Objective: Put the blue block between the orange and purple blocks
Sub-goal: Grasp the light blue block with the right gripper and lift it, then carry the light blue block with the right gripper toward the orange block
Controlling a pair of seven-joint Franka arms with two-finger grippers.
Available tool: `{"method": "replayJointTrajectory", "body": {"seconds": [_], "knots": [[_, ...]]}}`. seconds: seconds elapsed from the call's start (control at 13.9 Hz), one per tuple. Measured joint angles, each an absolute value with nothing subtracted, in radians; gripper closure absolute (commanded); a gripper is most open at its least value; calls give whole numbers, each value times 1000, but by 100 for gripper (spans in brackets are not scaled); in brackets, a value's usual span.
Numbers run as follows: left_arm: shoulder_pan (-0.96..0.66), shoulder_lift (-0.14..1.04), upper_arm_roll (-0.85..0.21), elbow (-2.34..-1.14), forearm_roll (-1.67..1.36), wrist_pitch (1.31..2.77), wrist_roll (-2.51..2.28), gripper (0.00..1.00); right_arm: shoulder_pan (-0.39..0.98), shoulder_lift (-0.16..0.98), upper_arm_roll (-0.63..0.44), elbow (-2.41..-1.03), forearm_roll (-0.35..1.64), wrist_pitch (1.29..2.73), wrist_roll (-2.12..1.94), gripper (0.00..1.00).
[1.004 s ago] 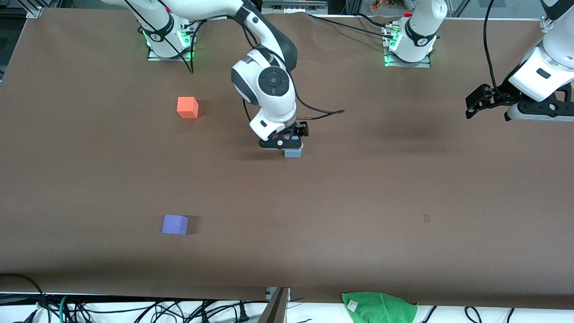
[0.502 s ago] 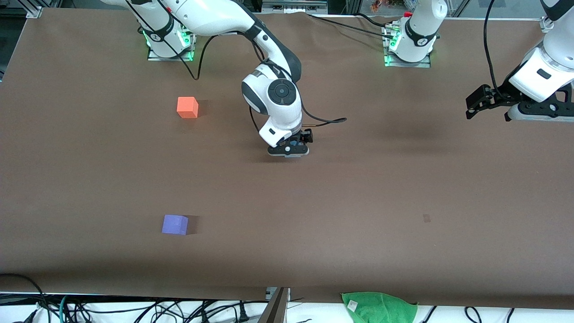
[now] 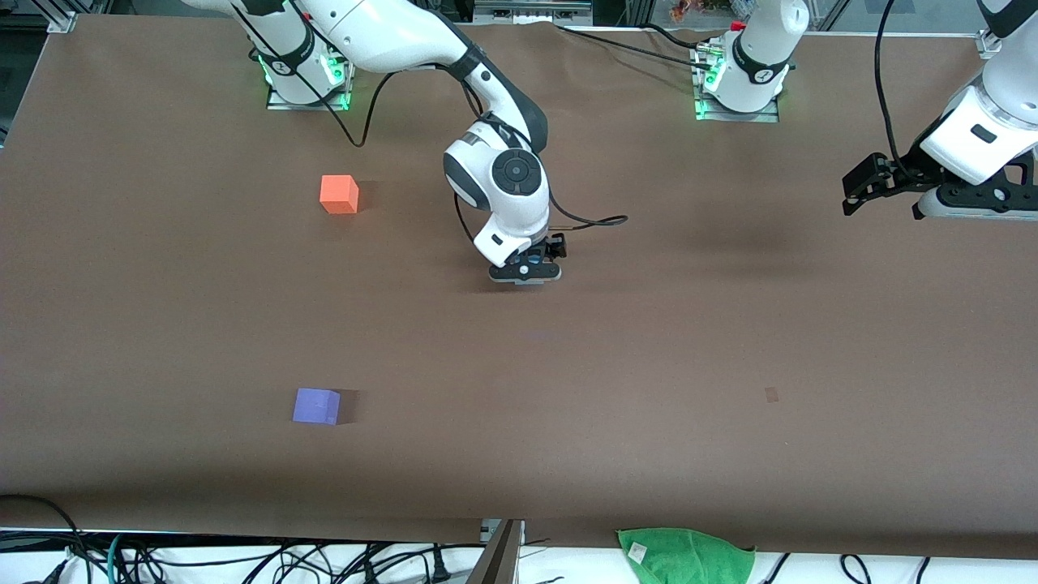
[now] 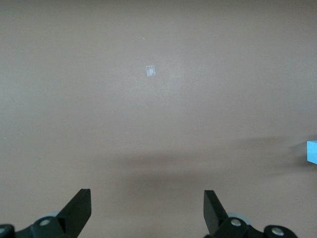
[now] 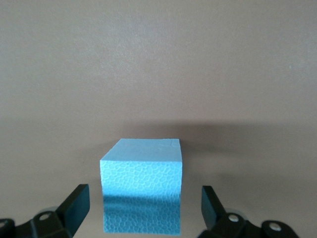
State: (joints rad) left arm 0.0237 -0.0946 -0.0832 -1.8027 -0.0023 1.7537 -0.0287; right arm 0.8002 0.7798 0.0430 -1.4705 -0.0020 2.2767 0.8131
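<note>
Even, diffuse overhead light on the matte brown tabletop (image 3: pixel 649 341); no glare. Soft shadows lie beside the bright orange cube (image 3: pixel 338 194) and violet-purple cube (image 3: pixel 316 405). Between the jaws, the sky-blue foam cube (image 5: pixel 141 196) shows sharp, its shadow blurred

Right gripper (image 3: pixel 525 273) low, jaws apart; left gripper (image 3: pixel 880 195) raised, jaws apart.

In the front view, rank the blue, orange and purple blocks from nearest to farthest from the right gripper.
1. Blue block: directly under the open right gripper, between its fingers, mid-table.
2. Orange block: toward the right arm's end, farther from the front camera than the blue block.
3. Purple block: toward the right arm's end, nearest the front camera.
</note>
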Motion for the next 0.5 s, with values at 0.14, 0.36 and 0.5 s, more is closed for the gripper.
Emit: {"method": "replayJointTrajectory", "body": {"seconds": [0.14, 0.36, 0.5], "knots": [[24, -95, -83, -1803, -2, 1754, -29, 0, 801, 785, 43, -1470, -2, 2280, 813, 0], [24, -95, -83, -1803, -2, 1754, -29, 0, 801, 791, 43, -1470, -2, 2294, 813, 0], [24, -95, -83, -1803, -2, 1754, -29, 0, 801, 797, 43, -1471, -3, 2314, 813, 0]]}}
